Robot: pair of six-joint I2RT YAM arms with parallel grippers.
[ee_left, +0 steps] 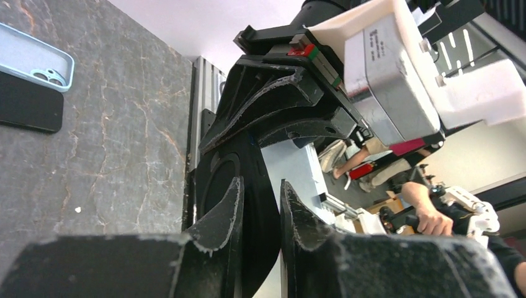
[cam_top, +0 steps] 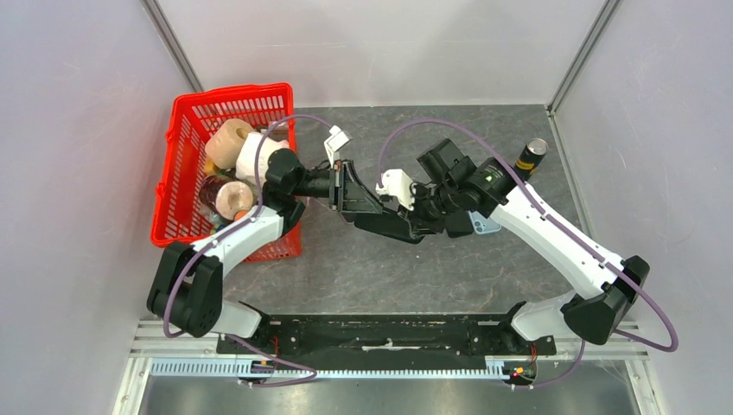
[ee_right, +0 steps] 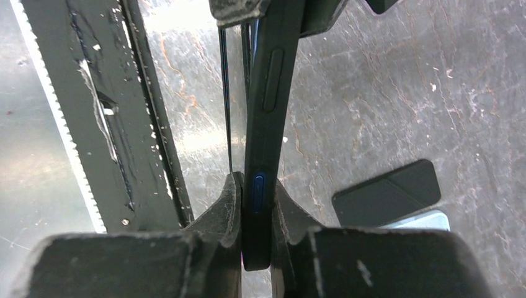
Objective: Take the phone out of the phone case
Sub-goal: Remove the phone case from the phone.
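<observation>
The step in hand looks like the pull-apart itself: both arms meet over the table (ee_left: 124, 136) with one dark slab held in the air between them. The left gripper (ee_left: 259, 198) has its fingers drawn in against a black edge that fills the gap between them, so I judge it clamped on one end of the phone case (ee_right: 263, 93). Seen edge-on just ahead of the right fingers, the case is slim and matt black, with a raised side button and a small blue one lower down. A thin dark strip stands just apart from its flank, but I cannot tell whether that is a peeled lip. The phone does not show apart from the case. The right gripper (ee_right: 255, 192) is closed tight on the case's near end. Next, one gripper likely has to hold firm while the other bends or peels a corner free. Beyond the right fingers, a light blue case (ee_left: 31, 56) and a black slab (ee_left: 28, 102) lie touching on the table.
</observation>
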